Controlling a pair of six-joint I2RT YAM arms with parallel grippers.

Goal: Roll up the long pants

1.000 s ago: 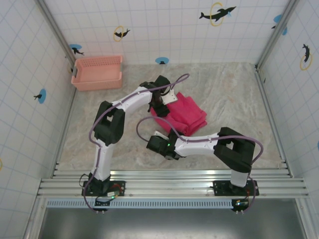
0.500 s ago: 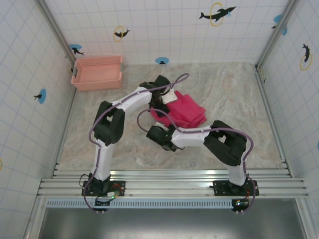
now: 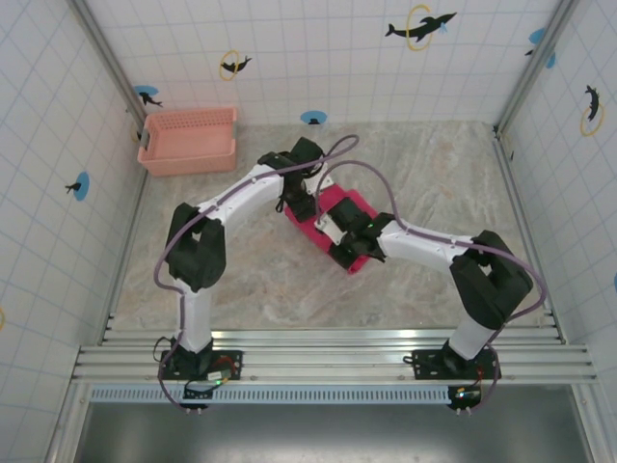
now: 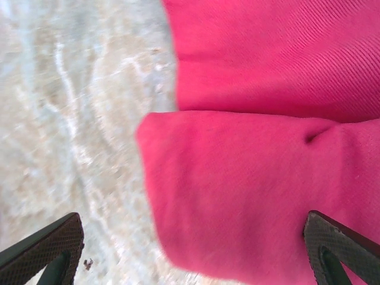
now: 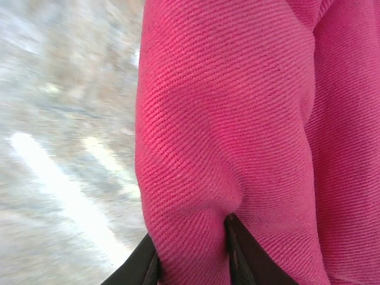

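right gripper (image 5: 190, 256) pinches a fold of the long pants (image 5: 225, 119) while left gripper (image 4: 193, 249) sits spread wide over their edge.

The pants (image 4: 255, 196) are plain bright magenta all over, with a fine diagonal weave in the cloth and no print. The fingers (image 4: 50, 246) of my left hand (image 4: 190, 255) are black with a small diamond-grid texture. The fingers (image 5: 246, 261) of my right hand (image 5: 193, 261) are plain and near black. My arms (image 3: 241, 193) are white with black joints and trail dull purple cables (image 3: 355, 163). The tabletop (image 3: 434, 174) is marbled beige and grey with pale white veins. At its far left corner the basket (image 3: 188, 140) is pale salmon pink, a mesh of small holes. The walls (image 3: 318, 58) are white tile with a thin grey grid, dotted with dark dolphins (image 3: 421, 26) in orange rings and blue spots (image 3: 313, 118).
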